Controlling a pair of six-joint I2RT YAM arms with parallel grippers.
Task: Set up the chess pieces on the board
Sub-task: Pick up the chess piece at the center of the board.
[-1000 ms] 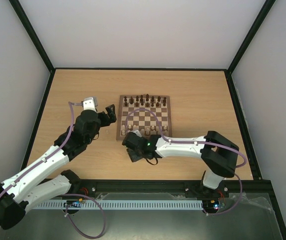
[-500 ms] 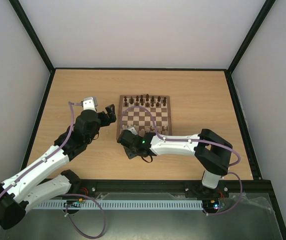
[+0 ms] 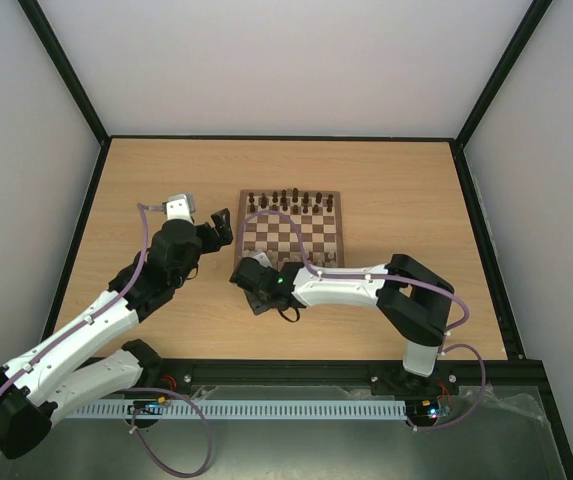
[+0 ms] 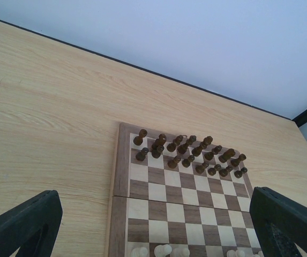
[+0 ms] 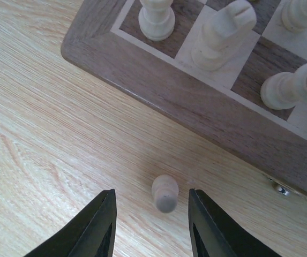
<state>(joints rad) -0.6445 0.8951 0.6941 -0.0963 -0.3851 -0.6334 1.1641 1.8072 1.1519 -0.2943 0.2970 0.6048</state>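
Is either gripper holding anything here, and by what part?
Nothing is held. The right gripper brackets a pale chess piece on the table without touching it; the left gripper is open and empty.

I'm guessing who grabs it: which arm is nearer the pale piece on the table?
Right. The right gripper has the pale piece between its jaws; the left gripper sits off the board's far-left side.

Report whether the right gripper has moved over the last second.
Yes. The right gripper has shifted left along the board's near edge, toward its near-left corner.
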